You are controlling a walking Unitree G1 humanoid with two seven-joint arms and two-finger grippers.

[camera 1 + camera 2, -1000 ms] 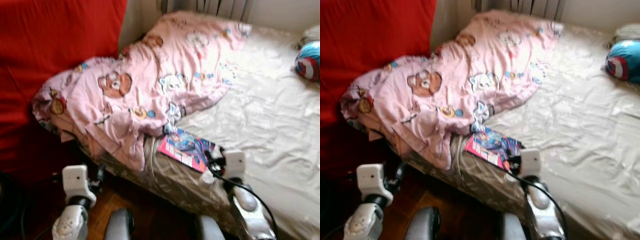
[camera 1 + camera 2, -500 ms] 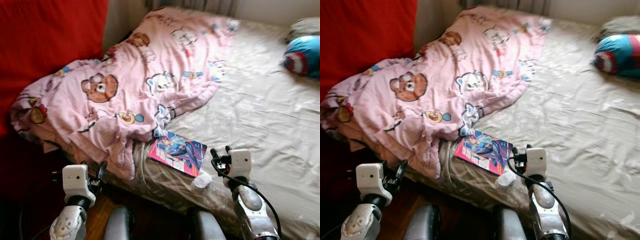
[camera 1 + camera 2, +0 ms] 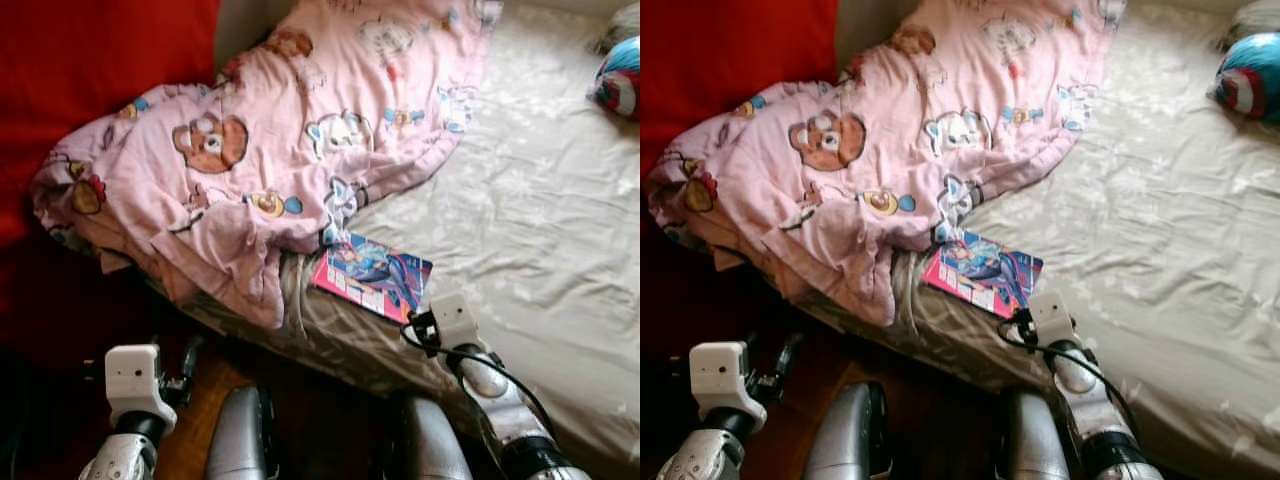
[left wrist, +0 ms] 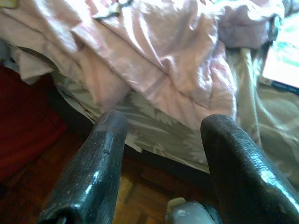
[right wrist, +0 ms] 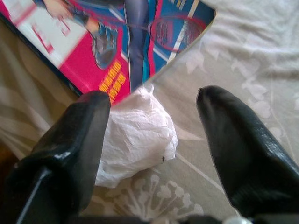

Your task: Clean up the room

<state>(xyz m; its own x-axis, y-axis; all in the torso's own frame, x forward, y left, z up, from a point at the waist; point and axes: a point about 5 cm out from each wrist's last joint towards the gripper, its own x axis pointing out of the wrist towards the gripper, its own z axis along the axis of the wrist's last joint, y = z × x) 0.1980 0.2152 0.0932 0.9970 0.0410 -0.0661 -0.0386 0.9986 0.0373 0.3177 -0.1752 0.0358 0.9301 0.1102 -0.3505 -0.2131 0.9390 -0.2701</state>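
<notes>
A crumpled white tissue lies on the beige bedsheet, touching the corner of a pink and blue magazine. My right gripper hovers right over the tissue, open, with one black finger on each side of it and neither finger touching. In the left eye view the right gripper sits at the bed's near edge, just beside the magazine. A rumpled pink cartoon-print blanket is heaped over the bed's left corner. My left gripper is open and empty, low by the bed's side above the floor.
A red cloth hangs left of the bed. A blue round cushion lies at the far right of the mattress. Dark wooden floor runs along the bed's edge, where my silver legs stand close.
The camera has tilted down and shifted. My right gripper has moved down and left over the tissue, which now lies between its fingers. The left arm has shifted at about the same height.
</notes>
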